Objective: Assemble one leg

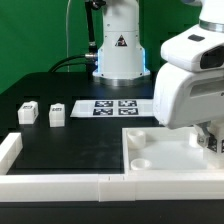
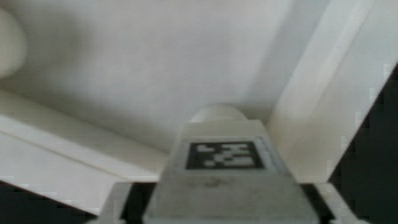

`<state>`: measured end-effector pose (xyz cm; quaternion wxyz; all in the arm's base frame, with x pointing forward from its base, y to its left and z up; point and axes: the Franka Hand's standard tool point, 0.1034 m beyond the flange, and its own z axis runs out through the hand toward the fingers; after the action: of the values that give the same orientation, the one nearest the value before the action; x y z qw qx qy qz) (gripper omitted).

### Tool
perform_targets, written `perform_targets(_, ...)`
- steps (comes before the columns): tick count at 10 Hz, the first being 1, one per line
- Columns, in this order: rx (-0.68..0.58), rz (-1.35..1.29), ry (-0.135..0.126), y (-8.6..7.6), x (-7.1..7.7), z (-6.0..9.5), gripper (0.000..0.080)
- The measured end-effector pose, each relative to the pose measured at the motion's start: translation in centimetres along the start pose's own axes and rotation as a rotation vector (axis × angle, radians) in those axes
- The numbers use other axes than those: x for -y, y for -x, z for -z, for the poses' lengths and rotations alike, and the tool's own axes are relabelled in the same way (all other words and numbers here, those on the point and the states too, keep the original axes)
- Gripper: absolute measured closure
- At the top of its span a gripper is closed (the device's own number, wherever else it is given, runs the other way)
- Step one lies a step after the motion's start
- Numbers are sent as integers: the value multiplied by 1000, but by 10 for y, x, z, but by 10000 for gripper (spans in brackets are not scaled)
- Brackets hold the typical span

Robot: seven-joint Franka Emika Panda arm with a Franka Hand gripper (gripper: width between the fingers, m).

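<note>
In the wrist view a leg (image 2: pixel 222 150), a small white block with a black-and-white square marker and a rounded end, sits between my dark fingers (image 2: pixel 139 205). My gripper (image 2: pixel 222 205) is shut on it, just above the large white panel (image 2: pixel 143 80). In the exterior view my gripper (image 1: pixel 208 142) hangs over the right part of the panel (image 1: pixel 150 152), which has round sockets; the held leg shows below the hand there, cut off by the picture's right edge. Two more legs (image 1: pixel 28 112) (image 1: pixel 57 114) stand on the black table at the exterior view's left.
The marker board (image 1: pixel 112 106) lies flat behind the panel. Long white bars run along the front (image 1: pixel 60 184) and the exterior view's left edge (image 1: pixel 8 150). The arm's base (image 1: pixel 118 50) stands at the back.
</note>
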<state>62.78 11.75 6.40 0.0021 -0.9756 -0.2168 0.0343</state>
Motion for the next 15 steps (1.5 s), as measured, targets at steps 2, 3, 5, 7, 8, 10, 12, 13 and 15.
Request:
perform_targets(2, -1, -70, -4, 0, 0, -1, 511)
perform_targets(3, -1, -199, -3, 1, -2, -1, 511)
perform_targets(5, 1, -516, -2, 0, 2, -2, 511)
perform_targets(7, 4, -769, -1, -1, 4, -2, 511)
perform_targets(8, 10, -906, -2, 0, 5, -2, 511)
perform_targets(10, 8, -1097, -10, -1, 5, -2, 509)
perform_targets(12, 9, -1263, -15, -2, 6, -2, 509)
perform_targets(13, 10, -1331, -17, -2, 6, -2, 509)
perform_targets(15, 9, -1253, -17, -2, 6, -2, 306)
